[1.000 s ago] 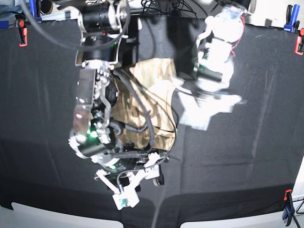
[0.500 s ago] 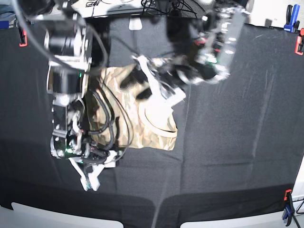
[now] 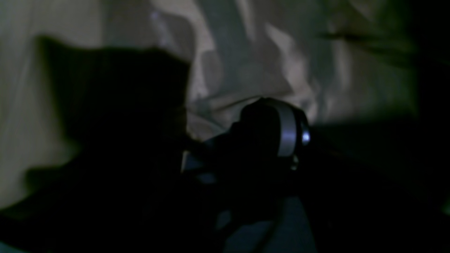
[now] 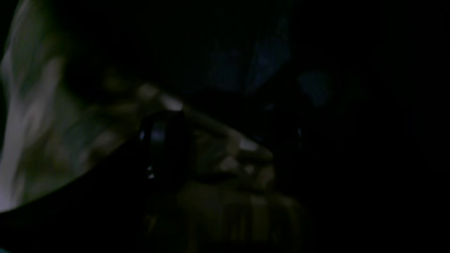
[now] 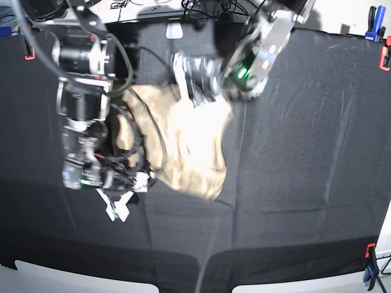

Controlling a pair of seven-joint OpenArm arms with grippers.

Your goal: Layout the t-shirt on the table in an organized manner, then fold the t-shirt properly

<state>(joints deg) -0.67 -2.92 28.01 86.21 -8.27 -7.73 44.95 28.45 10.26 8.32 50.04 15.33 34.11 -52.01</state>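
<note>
Base view: both arms cover the blurred camouflage t-shirt (image 5: 189, 152) edges; right gripper (image 5: 119, 204) spread open, left gripper (image 5: 186, 79) grip unclear.

T-shirt (image 5: 189, 146) tan-beige camouflage; table (image 5: 305, 152) matte black; clamps (image 5: 385, 56) red, blue.

Lab: clamped black table (image 5: 305, 152)

Red clamps (image 5: 28, 47) and blue clamps (image 5: 372, 23) grip the edges of the dark cloth at the corners. Beyond the far edge lie tangled black cables (image 5: 208, 7) on a pale surface. Light is bright and even overhead.
</note>
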